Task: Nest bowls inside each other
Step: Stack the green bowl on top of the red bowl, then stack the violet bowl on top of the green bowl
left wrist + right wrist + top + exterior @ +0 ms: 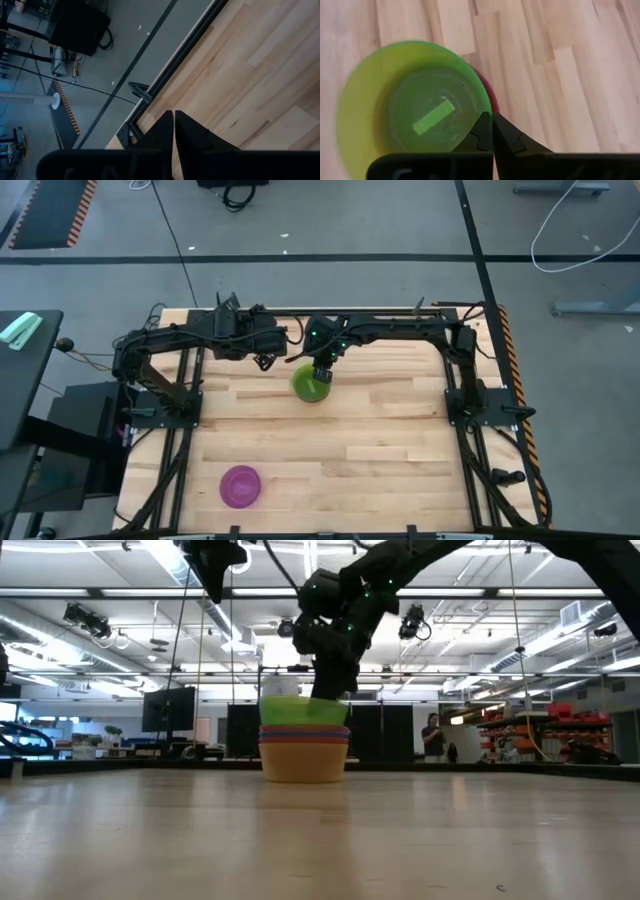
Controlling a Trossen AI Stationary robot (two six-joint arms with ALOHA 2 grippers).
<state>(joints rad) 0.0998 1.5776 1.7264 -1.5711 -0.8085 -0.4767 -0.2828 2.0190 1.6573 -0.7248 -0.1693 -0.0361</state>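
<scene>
A green bowl (309,386) sits on top of a stack of bowls (304,752) at the middle of the table's far half. Blue, pink, orange and yellow rims show under it in the low view. My right gripper (322,370) is shut on the green bowl (415,115), coming down over its far-right rim. A purple bowl (240,486) stands alone near the table's near left corner. My left gripper (265,361) is shut and empty, raised to the left of the stack. It also shows in its own wrist view (173,120). My right gripper pinches the green bowl's rim (485,109) on its far-right side, one finger inside the bowl and one outside. The fingers come from above, pointing down. The green bowl sits upright, nested in the stack below it (304,710).
Dark frame rails run along the table's left (185,395) and right (455,395) sides where the arms are mounted. Bare wood (380,450) lies between the stack and the near edge. A person (432,737) stands far off in the room.
</scene>
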